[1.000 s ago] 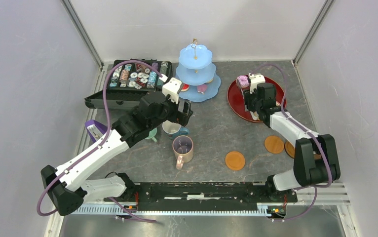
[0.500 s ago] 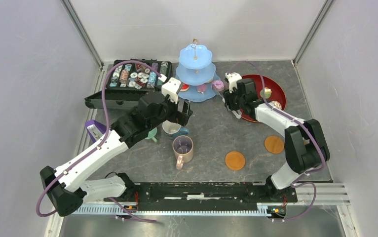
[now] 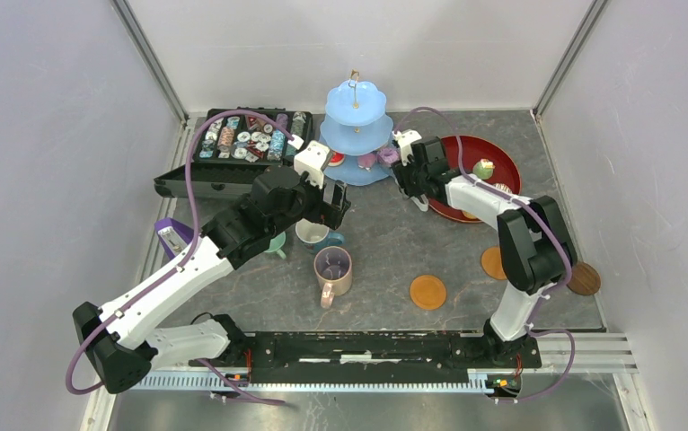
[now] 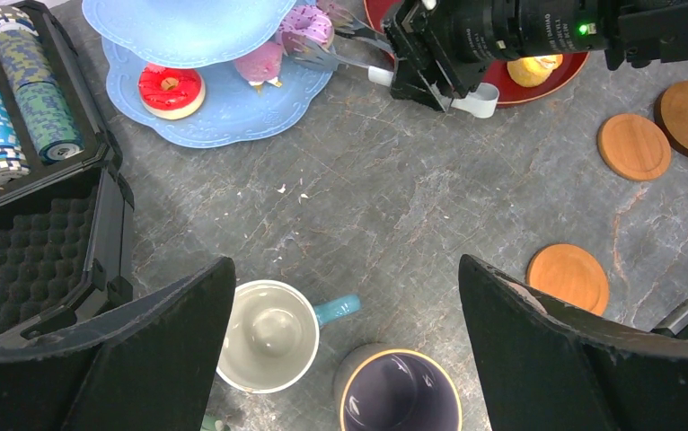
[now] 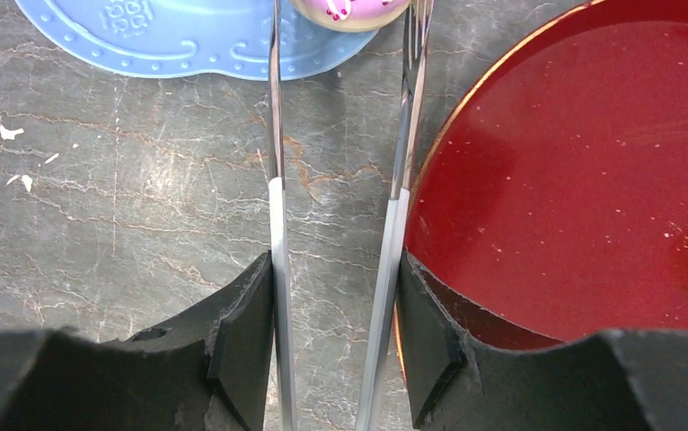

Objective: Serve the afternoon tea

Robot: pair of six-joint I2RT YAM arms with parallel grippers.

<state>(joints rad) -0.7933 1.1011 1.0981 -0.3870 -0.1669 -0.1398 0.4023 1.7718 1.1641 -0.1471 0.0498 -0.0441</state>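
My right gripper (image 5: pixel 336 269) is shut on the metal tongs (image 5: pixel 275 135). Their tips hold a purple pastry (image 5: pixel 345 9) over the edge of the bottom tier of the pale-blue stand (image 3: pixel 356 99); I cannot tell whether it touches. A red doughnut (image 4: pixel 171 91) and a pink pastry (image 4: pixel 260 63) lie on that tier. My left gripper (image 4: pixel 345 269) is open and empty above the white-and-blue mug (image 4: pixel 266 335) and the pink-purple mug (image 4: pixel 399 392). The mint green mug (image 3: pixel 276 242) is mostly hidden under the left arm. The olive mug is out of view.
A red tray (image 3: pixel 466 141) with a green pastry (image 3: pixel 483 168) lies right of the stand. Brown coasters (image 3: pixel 427 292) (image 3: pixel 495 262) (image 3: pixel 583 278) lie at the front right. The open black case (image 3: pixel 233 148) of poker chips stands at the back left.
My right gripper has carried the purple pastry in the tongs leftward from the red tray to the stand's bottom tier. The left arm has not moved.
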